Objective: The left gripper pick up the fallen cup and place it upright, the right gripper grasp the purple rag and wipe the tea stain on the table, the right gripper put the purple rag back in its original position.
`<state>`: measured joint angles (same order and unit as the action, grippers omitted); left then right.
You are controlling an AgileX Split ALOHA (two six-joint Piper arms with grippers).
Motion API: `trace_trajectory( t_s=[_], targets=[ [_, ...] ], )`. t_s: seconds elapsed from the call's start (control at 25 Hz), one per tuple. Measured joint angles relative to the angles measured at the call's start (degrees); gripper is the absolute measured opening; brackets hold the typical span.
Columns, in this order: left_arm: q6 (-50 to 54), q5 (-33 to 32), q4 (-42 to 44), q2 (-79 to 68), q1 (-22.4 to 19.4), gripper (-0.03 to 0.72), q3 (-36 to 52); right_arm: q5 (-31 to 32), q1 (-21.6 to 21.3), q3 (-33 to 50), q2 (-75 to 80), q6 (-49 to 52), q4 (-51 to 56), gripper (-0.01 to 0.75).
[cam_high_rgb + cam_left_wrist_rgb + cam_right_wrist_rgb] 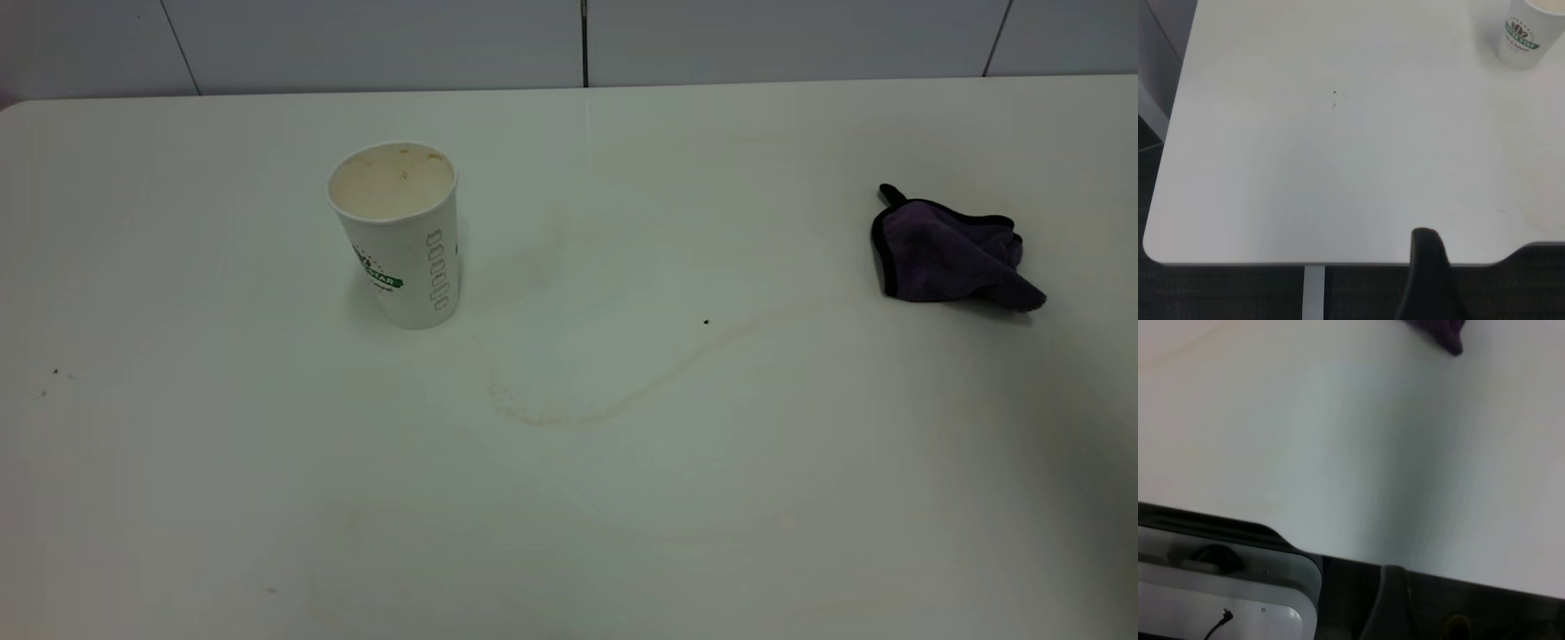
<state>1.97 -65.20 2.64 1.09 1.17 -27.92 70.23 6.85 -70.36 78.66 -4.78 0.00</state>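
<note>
Cup [397, 236] stands upright on the desk [267, 498], left of centre, mouth up, tan film inside; logo faces the near-left. Purple rag [951, 256] lies crumpled far right, well apart from the cup, its black corner loop pointing toward the back. No amber pool is left on the desk; only a faint tan streak [622, 391] curves across the middle, between cup and rag, with a tiny black speck [706, 322] just above it.

Neither claw appears in the exterior view. Left wrist view shows one dark finger of the left claw [1429, 277] over the near desk edge, cup in the far corner of that view, well apart from it; whether the fingers are spread or clenched I cannot tell. Right claw: fingers not visible in the right wrist view, only a sliver of the rag [1441, 332] at the frame edge, well apart from the arm; state cannot be told.

Handling, as judged: the cup looks empty, so light, thin-walled, easily crushed or tipped; best taken mid-wall with gentle squeeze. The rag is soft, limp and fluffy, unlikely to slip; a pinch from above on the raised central fold should gather enough cloth. The loop is too thin to trust

Judgement: all three steps look complete
</note>
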Motion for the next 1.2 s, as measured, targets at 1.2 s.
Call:
trace_trajectory(
  t_s=[1.2],
  targets=[
    [0.0, 0.0, 0.0, 0.0, 0.0, 0.542, 0.0, -6.7, 0.0, 43.0, -65.3, 1.4, -0.7, 0.660]
  ],
)
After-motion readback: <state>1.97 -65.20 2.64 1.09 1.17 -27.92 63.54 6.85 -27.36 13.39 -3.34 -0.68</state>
